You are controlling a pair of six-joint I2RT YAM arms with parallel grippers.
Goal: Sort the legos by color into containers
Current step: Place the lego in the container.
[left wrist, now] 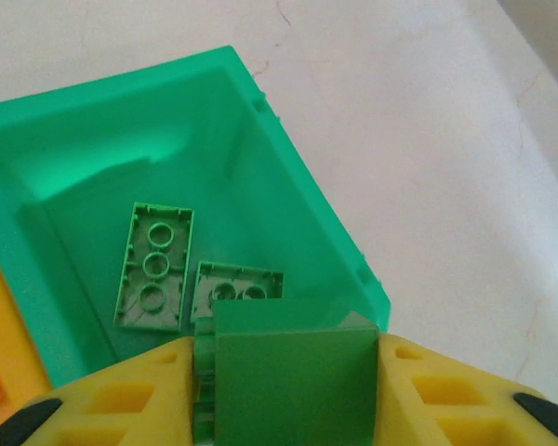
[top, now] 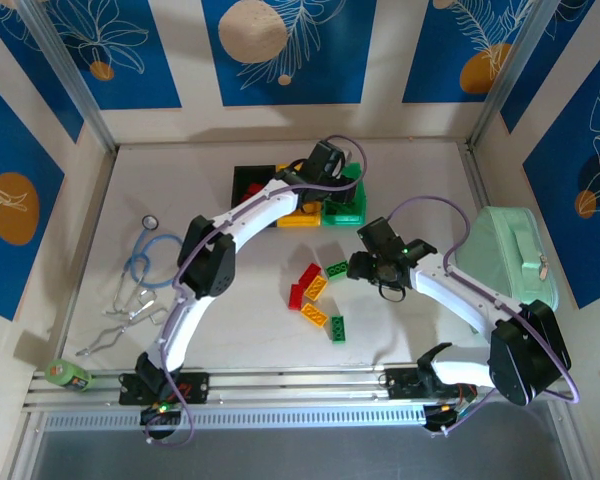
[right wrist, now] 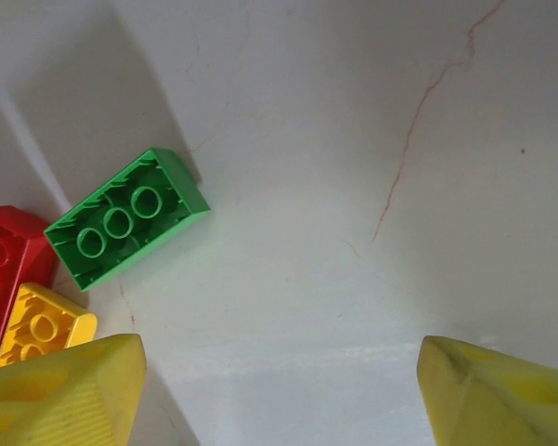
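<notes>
Holding a green brick (left wrist: 288, 358) pinched in my left gripper (left wrist: 288, 404), right above the green bin (left wrist: 298, 195), where two green bricks (left wrist: 153, 265) lie studs-down. Three bins in the row: black bin (top: 248, 183), yellow bin (top: 300, 214), green one. Six loose legos (top: 316, 290) on the table (top: 250, 330): two red, two yellow, two green. My right gripper (right wrist: 279, 390) gapes wide, nothing in it; an upturned green lego (right wrist: 126, 216) sits just ahead to its left, clear of the fingers.

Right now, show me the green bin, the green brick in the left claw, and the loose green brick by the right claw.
green bin (left wrist: 121, 130): left wrist view, inner back wall.
held green brick (left wrist: 293, 372): left wrist view, smooth side face.
loose green brick (right wrist: 121, 218): right wrist view, hollow underside.
</notes>
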